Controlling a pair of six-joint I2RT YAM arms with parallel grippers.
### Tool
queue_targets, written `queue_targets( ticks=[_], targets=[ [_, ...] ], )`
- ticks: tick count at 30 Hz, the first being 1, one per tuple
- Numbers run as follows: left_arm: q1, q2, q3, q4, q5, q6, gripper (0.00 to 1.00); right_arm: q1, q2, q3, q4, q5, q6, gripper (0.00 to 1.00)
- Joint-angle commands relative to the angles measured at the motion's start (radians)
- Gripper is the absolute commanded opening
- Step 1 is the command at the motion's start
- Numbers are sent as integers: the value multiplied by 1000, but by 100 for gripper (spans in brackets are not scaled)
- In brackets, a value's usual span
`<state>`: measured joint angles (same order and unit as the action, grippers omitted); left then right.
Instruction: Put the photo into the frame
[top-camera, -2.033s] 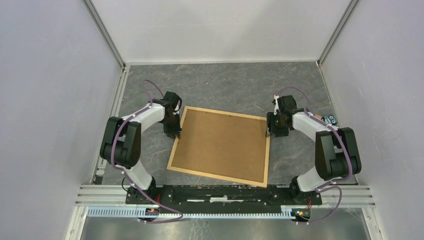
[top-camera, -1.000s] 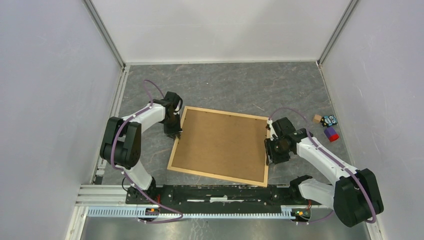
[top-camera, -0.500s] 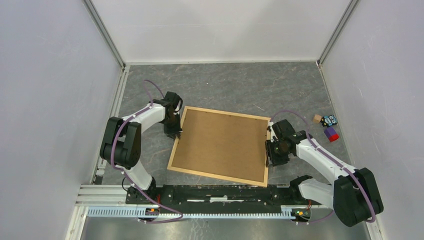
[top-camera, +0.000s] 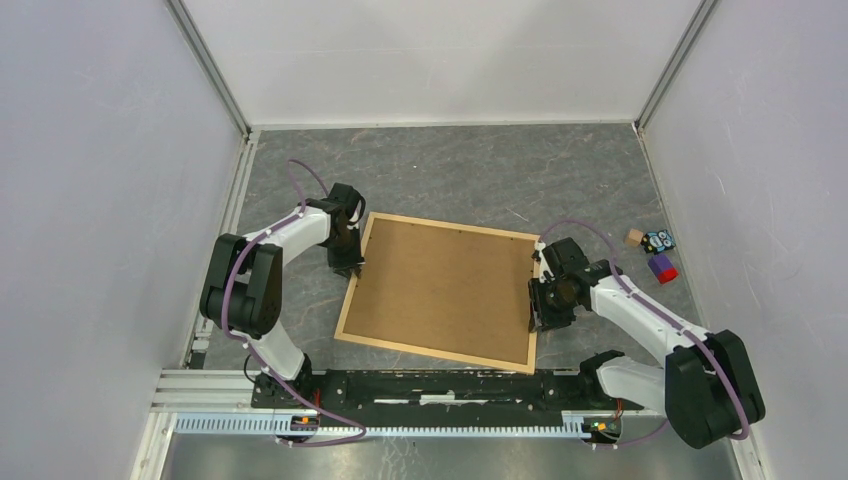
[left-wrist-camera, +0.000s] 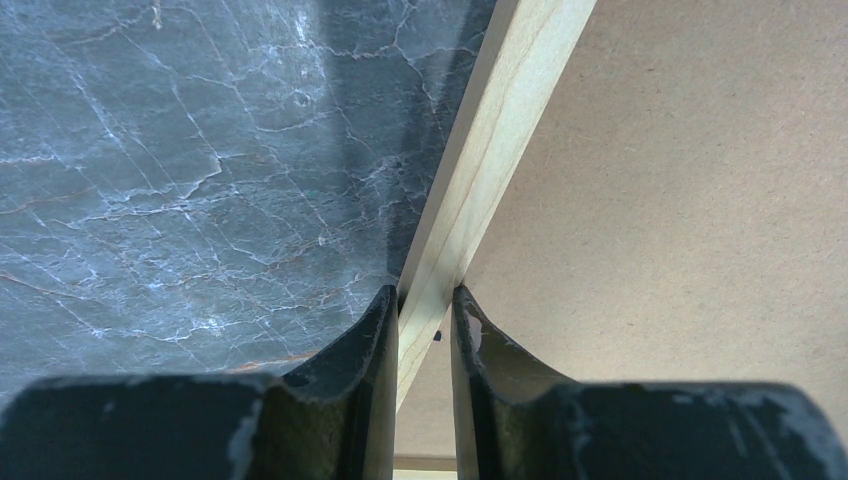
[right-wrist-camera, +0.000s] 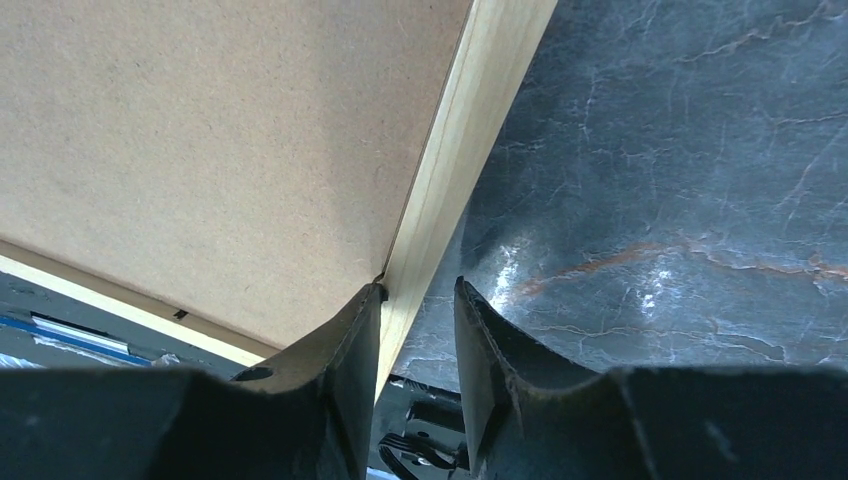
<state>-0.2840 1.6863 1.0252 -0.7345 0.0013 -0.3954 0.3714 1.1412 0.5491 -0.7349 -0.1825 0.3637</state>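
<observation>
dark grey marbled table (top-camera: 450, 175), pale veins, glare patch in right wrist view. plain brown board (top-camera: 440, 290) lying flat mid-table, askew to table edges; surface matte, finely fibrous up close. three small toys near right wall: tan cube (top-camera: 634, 237), blue-and-black toy (top-camera: 658, 240) just beside it, purple-and-red block (top-camera: 664, 268) nearer, slightly apart. pale lilac walls (top-camera: 100, 200) on three sides. aluminium rail (top-camera: 440, 425) along near edge.

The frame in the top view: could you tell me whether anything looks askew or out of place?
The frame lies skewed, its rails not square to the edges of the table, brown backing board up. A few small toys sit far right, seemingly unrelated to framing.
</observation>
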Motion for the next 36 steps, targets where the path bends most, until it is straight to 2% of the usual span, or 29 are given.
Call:
queue_targets(
  ticks=[1,8,14,18,22,25,31,36],
  targets=[
    [-4,-22,-17,-33,-18,-49,2,1,26,-28,42,76,7,38],
    [-5,-23,-17,-33,-18,-47,2,1,48,-40,36,139,11,38],
    [-6,-23,-17,-34,-18,-46,2,0,91,-88,109,148,24,37],
    [-6,-22,-18,-33,-21,-46,2,1,135,-95,182,54,14,38],
    [-6,-23,-19,-34,-23,-46,2,-2,57,-19,194,-13,12,48],
    [-5,-19,-18,-29,-6,-48,2,-14,60,29,206,-28,11,54],
    [-6,-23,-43,-15,116,-66,6,-33,185,143,272,34,-37,61],
    [-39,-89,-150,44,279,-132,18,-67,387,374,309,109,-107,64]
  ],
)
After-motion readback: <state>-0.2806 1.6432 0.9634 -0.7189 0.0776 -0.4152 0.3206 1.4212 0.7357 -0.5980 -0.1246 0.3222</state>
